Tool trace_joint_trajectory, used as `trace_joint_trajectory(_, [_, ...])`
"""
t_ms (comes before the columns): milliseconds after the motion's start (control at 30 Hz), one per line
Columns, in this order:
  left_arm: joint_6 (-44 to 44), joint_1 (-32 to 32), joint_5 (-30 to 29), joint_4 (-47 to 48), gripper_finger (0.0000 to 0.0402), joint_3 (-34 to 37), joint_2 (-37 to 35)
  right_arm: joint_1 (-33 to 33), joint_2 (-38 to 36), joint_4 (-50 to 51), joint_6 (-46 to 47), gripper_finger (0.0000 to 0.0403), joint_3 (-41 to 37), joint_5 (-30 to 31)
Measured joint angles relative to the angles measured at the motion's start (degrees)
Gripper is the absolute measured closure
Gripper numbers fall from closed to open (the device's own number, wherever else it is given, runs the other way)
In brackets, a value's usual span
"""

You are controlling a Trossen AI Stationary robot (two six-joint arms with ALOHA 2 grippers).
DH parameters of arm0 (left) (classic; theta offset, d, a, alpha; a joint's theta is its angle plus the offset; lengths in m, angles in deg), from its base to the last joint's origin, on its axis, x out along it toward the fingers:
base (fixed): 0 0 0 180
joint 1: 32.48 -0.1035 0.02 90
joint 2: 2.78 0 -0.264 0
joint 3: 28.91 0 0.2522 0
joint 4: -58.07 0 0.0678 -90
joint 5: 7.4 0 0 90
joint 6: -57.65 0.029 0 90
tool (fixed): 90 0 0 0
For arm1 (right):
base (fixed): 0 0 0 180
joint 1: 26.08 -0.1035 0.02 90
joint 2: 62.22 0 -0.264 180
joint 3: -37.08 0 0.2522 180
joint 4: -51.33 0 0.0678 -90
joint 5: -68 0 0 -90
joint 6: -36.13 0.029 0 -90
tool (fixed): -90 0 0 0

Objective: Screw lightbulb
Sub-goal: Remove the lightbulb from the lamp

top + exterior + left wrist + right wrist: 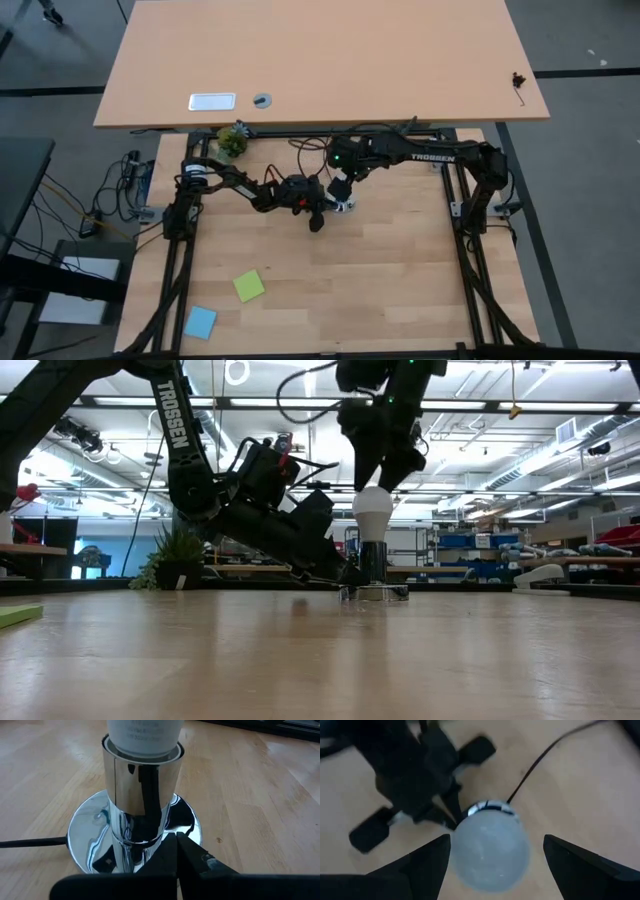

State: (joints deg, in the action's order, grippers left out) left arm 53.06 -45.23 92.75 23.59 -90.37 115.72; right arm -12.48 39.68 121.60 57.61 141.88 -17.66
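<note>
The white frosted lightbulb (373, 510) stands upright with its base in the chrome socket tube (142, 795). The tube rises from a round silver base disc (87, 827) on the wooden table. My right gripper (496, 855) is open above the bulb, pointing down, one finger on each side of the bulb's round top (490, 852). My left gripper (177, 845) is shut, low at the disc on its left side; it also shows in the high view (320, 215). My left gripper has its shut fingertips (170, 847) on the base disc's top, close to the foot of the tube (135, 862). It comes slanting down from the table's left. The disc lies flat on the table. My right gripper: one finger (437, 852) lies right at the bulb's side, and I cannot tell whether it touches.
The socket's black cord (30, 841) runs off over the table. A green note (249, 286) and a blue note (200, 321) lie at the near left. A small plant (232, 140) stands at the far left edge. A second table (320, 60) lies beyond.
</note>
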Motion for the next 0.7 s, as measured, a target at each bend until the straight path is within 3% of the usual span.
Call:
trace_joint_trajectory(267, [0.1, 0.0, 0.0, 0.1, 0.0401, 0.0, 0.0, 0.5, 3.6, 1.2, 0.0, 0.0062, -0.1, -2.4])
trace_joint_trajectory(400, [0.1, 0.0, 0.0, 0.1, 0.0401, 0.0, 0.0, 0.7, 4.2, 1.7, -3.2, 0.0079, -0.1, -2.5])
trace_joint_trajectory(533, [0.1, 0.0, 0.0, 0.1, 0.0401, 0.0, 0.0, 0.7, 4.0, 1.4, -16.0, 0.0112, -0.1, -2.8])
trace_joint_trajectory(700, [0.1, 0.0, 0.0, 0.1, 0.0401, 0.0, 0.0, 0.7, 3.9, 2.0, -39.7, 0.013, 0.0, -3.7])
